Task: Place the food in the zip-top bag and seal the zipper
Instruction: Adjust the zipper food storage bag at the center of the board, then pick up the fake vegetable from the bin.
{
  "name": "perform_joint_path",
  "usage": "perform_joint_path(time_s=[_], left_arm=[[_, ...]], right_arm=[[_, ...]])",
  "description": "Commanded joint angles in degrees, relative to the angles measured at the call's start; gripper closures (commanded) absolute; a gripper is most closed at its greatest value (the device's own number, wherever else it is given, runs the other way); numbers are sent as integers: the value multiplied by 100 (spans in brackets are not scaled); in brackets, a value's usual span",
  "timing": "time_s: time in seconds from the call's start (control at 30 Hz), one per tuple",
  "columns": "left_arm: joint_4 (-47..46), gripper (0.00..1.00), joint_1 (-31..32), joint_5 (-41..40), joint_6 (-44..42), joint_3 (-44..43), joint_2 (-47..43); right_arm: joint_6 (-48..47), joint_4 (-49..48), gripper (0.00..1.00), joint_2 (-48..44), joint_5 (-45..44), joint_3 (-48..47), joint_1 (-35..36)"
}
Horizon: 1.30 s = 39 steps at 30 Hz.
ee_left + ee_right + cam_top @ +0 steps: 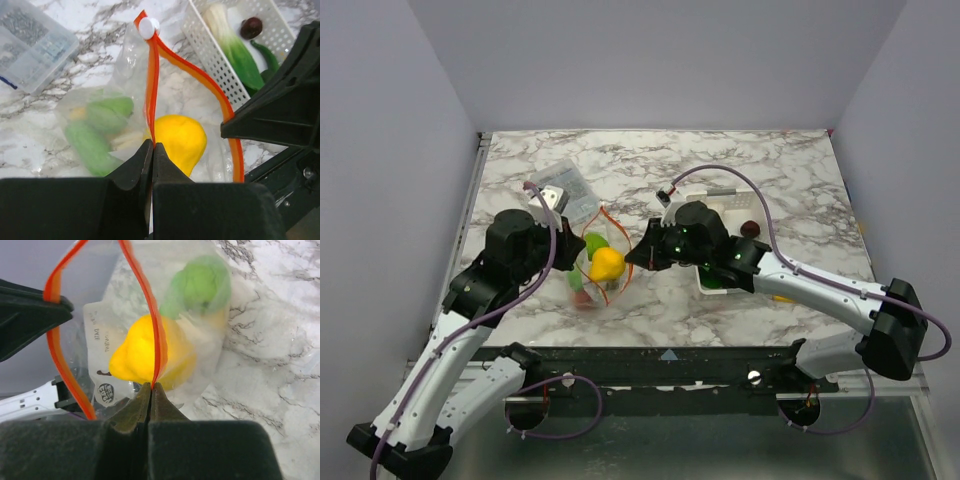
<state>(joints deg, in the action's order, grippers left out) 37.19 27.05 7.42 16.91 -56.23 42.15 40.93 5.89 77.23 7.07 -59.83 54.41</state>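
A marble table (800, 180) fills the middle of the top view, with grey walls (380, 150) around it. A flat grey-clear packet (570, 187) lies at its upper left. A white basket (738, 203) sits right of centre, well apart from the packet.

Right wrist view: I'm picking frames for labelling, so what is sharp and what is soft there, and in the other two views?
Right wrist view: the right fingers are a dark close-up blur, the zipper fairly crisp, the yellow food hazy behind film. Left wrist view: the left fingers blurred, the basket sharp. Top external view: even light, soft shadows, no strong glare.
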Motion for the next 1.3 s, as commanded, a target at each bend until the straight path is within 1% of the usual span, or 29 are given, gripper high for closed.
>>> perform_joint_path(time_s=[0.0, 0.1, 0.23, 0.37, 0.43, 0.53, 0.63, 0.7, 0.77, 0.83, 0.97, 1.17, 1.27], left_arm=[[-71, 100, -17, -221, -113, 255, 354], [-121, 100, -18, -253, -159, 119, 233], [-347, 100, -19, -257, -129, 54, -82], [-773, 100, -15, -618, -76, 489, -374], [-848, 100, -25, -697, -173, 721, -278], [-475, 100, -51, -865, -179, 605, 100], [-695, 100, -59, -746, -214, 684, 0], [-854, 100, -94, -470, -210, 740, -106], [-919, 100, -154, -355, -196, 769, -137], [-907, 100, -215, -309, -196, 784, -138], [-924, 100, -261, -238, -196, 815, -137], [-939, 100, -331, -99, -179, 797, -147], [-945, 100, -339, -74, -171, 806, -163]], right_arm=[[-157, 136, 100, 97, 35, -175, 13], [-158, 228, 100, 62, -68, -318, 9], [-152, 63, 100, 59, 200, -495, 12], [-190, -112, 100, 40, 261, -438, 12], [-198, -87, 100, 95, 102, -348, 9], [-225, 124, 100, 252, -53, -345, 10], [-225, 120, 100, 277, 64, -354, 12], [-262, 127, 98, 200, 35, -343, 8], [-370, 378, 90, 92, -219, -399, 9], [-521, 747, 78, -58, -592, -478, 10], [-763, 1360, 59, -499, -1506, -479, 9], [-828, 2259, 42, -1351, -3221, -260, 4], [-563, 2778, 34, -1566, -4199, -75, -20]])
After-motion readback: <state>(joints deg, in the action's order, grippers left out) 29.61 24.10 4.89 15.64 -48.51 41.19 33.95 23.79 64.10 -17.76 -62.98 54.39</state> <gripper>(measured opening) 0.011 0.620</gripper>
